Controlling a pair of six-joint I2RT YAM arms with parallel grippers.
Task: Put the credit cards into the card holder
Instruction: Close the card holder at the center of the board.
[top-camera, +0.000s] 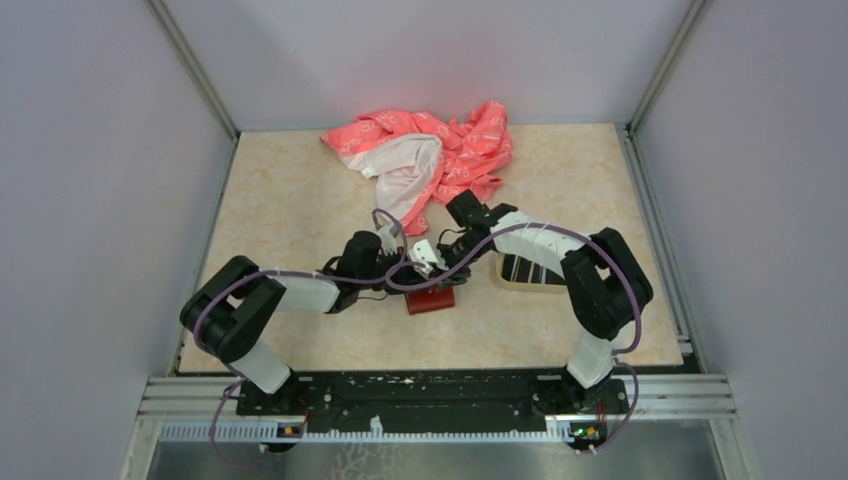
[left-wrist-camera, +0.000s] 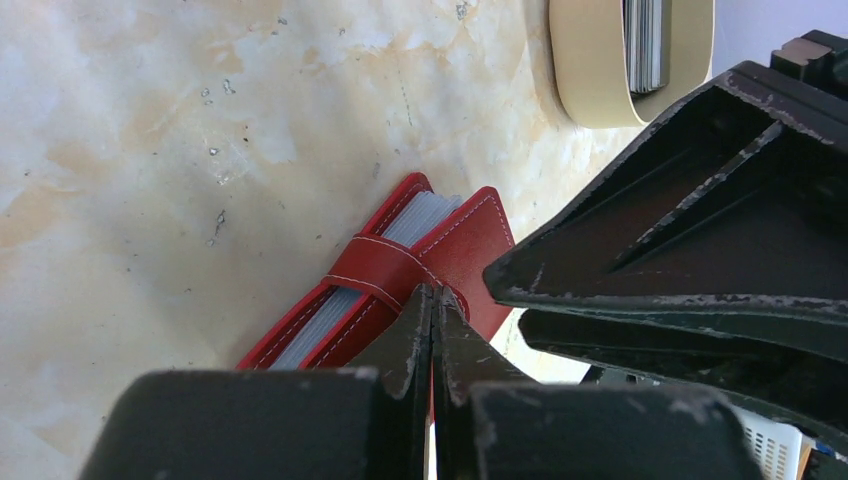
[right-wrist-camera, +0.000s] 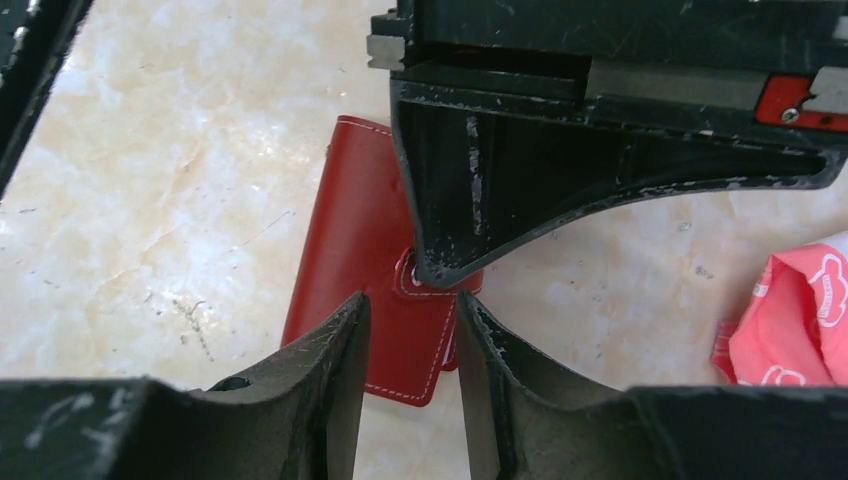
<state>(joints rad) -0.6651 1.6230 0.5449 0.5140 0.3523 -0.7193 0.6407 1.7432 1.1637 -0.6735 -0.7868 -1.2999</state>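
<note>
- The small dark red folding card holder (top-camera: 430, 301) lies folded shut on the pale marbled counter (top-camera: 300, 200), nearest the arm bases. Its stitched red strap (left-wrist-camera: 375, 265) wraps over the grey-blue pockets.
- The left hand (left-wrist-camera: 432, 322) has its 2 fingers pressed together, tips down against the holder at the strap. If it bears down off-centre, the holder could skid or pivot on the smooth counter.
- The right hand (right-wrist-camera: 412, 325) has its fingers apart, straddling the strap's snap end without gripping it. Closing too shallow would, I judge, nip only the edge and slip off. Closing too deep could catch the cover as well, so the snap never parts.
- The 2 hands sit almost touching, so a small sideways move risks a knock between them.
- To the right of them, the thin black credit cards (left-wrist-camera: 645, 40) sit together in the oval beige tray (left-wrist-camera: 600, 95), none yet in the holder. A dragged holder could bump the tray.
- Farthest back, the crumpled pink-and-white patterned cloth (top-camera: 440, 150) lies apart from the holder.
</note>
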